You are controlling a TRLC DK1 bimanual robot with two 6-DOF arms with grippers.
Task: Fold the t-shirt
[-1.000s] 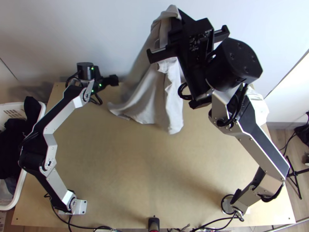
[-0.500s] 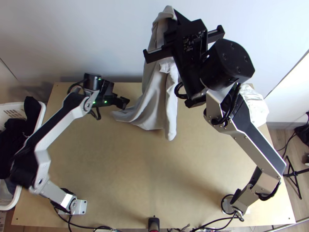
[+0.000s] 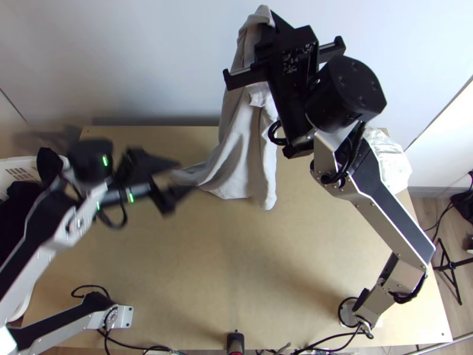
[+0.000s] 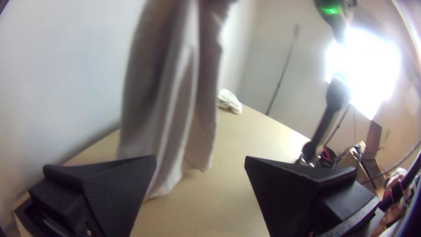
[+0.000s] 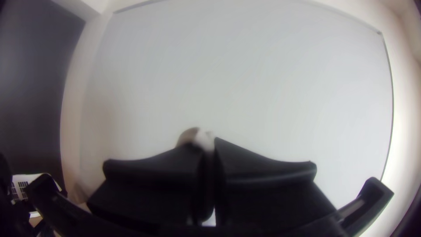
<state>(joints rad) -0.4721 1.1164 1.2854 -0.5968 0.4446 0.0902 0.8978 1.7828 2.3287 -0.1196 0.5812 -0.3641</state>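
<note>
Hanging lengthwise from the right gripper, clamped on its top, the t-shirt has the left gripper, fingers apart, near its lower end, likely grasped next.

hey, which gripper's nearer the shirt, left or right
Right. The right gripper holds the shirt up by its top; the left gripper is open, close to the hanging lower part.

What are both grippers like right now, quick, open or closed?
Left gripper: open, its fingers wide apart, with the shirt beyond them.
Right gripper: closed, holding the shirt up high.
</note>
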